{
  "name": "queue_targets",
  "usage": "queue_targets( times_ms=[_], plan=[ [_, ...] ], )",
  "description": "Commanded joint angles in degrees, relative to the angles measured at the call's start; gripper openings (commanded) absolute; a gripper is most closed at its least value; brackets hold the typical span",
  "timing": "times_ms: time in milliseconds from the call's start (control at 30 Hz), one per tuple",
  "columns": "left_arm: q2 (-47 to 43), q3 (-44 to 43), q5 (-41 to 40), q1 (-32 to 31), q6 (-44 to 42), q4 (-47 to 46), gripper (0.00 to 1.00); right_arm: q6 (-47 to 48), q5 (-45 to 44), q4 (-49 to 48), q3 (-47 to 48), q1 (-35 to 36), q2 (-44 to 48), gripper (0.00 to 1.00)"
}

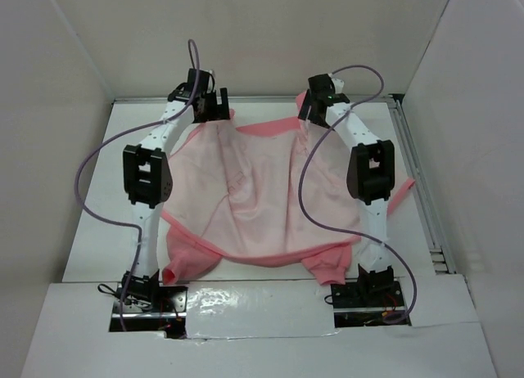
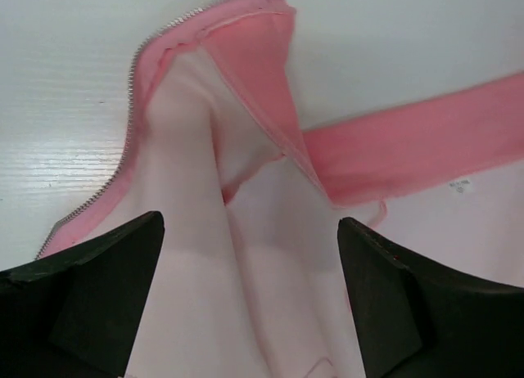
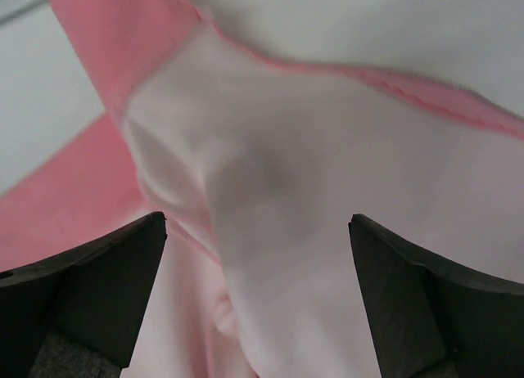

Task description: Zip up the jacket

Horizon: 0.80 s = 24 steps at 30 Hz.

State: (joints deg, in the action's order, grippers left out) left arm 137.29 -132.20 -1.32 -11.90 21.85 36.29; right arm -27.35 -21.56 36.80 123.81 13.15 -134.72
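Observation:
The salmon-pink jacket [image 1: 254,190] lies spread open on the white table [image 1: 98,231], pale lining up, with its sleeves [image 1: 176,272] folded toward the near edge. My left gripper [image 1: 209,108] is at its far left corner. In the left wrist view the left gripper [image 2: 250,221] is open, with a raised fold of lining [image 2: 205,255] between the fingers and zipper teeth [image 2: 131,108] along the left edge. My right gripper [image 1: 315,108] is at the far right corner. In the right wrist view the right gripper [image 3: 258,219] is open over bunched lining [image 3: 270,190].
White walls enclose the table on three sides. A metal rail [image 1: 417,190] runs along the right edge. Purple cables [image 1: 90,165] loop beside both arms. The arm bases [image 1: 147,296] sit at the near edge.

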Motion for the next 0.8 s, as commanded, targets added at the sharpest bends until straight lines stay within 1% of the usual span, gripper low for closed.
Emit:
queue_targets(
  times_ms=[0, 33, 67, 100, 133, 167, 200, 233, 267, 300, 333, 367, 400, 433, 467, 500, 533, 567, 633, 700, 767],
  plan=[
    [-17.00, 10.72, 5.28, -0.40, 0.30, -2.52, 0.99, -1.03, 3.98, -2.67, -8.01, -1.28, 16.89, 1.00],
    [-20.28, 15.78, 5.45, -0.23, 0.30, -5.94, 0.99, -1.64, 4.42, -4.00, -12.06, -1.63, 19.38, 1.00],
    [-26.66, 19.84, 5.54, 0.56, 1.96, -6.41, 0.99, -2.35, 5.03, -4.71, -19.32, -2.85, 22.19, 1.00],
    [-29.60, 27.62, 6.24, 1.35, 3.36, -5.98, 0.99, -2.79, 6.26, -4.89, -23.05, -3.73, 27.09, 1.00],
    [-32.33, 31.79, 7.03, 2.22, 5.21, -4.23, 0.99, -3.49, 6.62, -5.15, -26.91, -4.61, 29.57, 1.00],
    [-35.57, 35.75, 7.38, 4.58, 9.31, -3.43, 0.99, -4.80, 6.79, -6.63, -34.78, -6.71, 32.47, 1.00],
    [-41.17, 43.88, 7.82, 6.17, 11.44, -2.47, 0.99, -5.25, 7.32, -7.78, -38.87, -7.95, 37.63, 1.00],
    [-44.01, 48.40, 8.78, 7.67, 15.21, -1.76, 0.99, -5.43, 10.02, -8.92, -42.39, -9.53, 39.77, 1.00],
    [-49.44, 52.36, 9.49, 11.16, 16.90, -1.93, 0.99, -4.99, 12.05, -10.85, -48.60, -12.15, 41.88, 1.00],
    [-52.10, 60.49, 11.15, 13.29, 17.52, -4.10, 0.99, -4.90, 14.16, -11.04, -52.84, -12.70, 45.56, 1.00],
    [-54.30, 64.49, 14.82, 15.92, 17.35, -5.52, 0.99, -4.73, 14.53, -10.78, -54.88, -14.80, 46.72, 1.00],
    [-58.33, 70.70, 15.81, 16.55, 17.27, -6.66, 0.99, -4.29, 14.36, -10.26, -56.38, -15.51, 49.00, 1.00],
    [-60.02, 73.20, 16.35, 16.56, 17.44, -7.81, 0.99, -4.11, 13.92, -9.64, -57.88, -15.61, 49.89, 1.00],
    [-62.04, 75.58, 15.92, 14.91, 17.70, -10.25, 0.99, -3.41, 14.00, -9.38, -60.67, -15.09, 50.60, 1.00],
    [-62.49, 77.17, 16.70, 13.76, 17.62, -11.76, 0.99, -2.62, 13.83, -9.11, -61.57, -14.47, 51.21, 1.00],
    [-62.41, 79.27, 17.57, 12.53, 16.92, -13.51, 0.99, -2.62, 14.00, -9.11, -63.24, -11.51, 51.74, 1.00],
    [-62.06, 79.38, 18.19, 8.17, 16.91, -14.66, 0.99, -2.44, 14.70, -8.68, -63.51, -10.52, 51.66, 1.00],
    [-60.23, 78.60, 17.41, 6.12, 17.17, -15.63, 0.99, -2.27, 14.97, -8.24, -63.52, -7.29, 50.79, 1.00],
    [-57.33, 76.93, 16.01, 0.77, 17.70, -15.38, 0.99, -2.27, 15.14, -7.44, -63.43, -4.29, 49.29, 1.00],
    [-51.80, 74.12, 13.28, -1.36, 18.50, -13.97, 0.99, -2.35, 16.20, -7.96, -63.34, -0.34, 47.01, 1.00],
    [-45.82, 70.96, 11.44, -3.21, 19.02, -13.36, 0.99, -2.61, 17.33, -8.76, -62.64, 1.52, 43.42, 1.00]
  ],
)
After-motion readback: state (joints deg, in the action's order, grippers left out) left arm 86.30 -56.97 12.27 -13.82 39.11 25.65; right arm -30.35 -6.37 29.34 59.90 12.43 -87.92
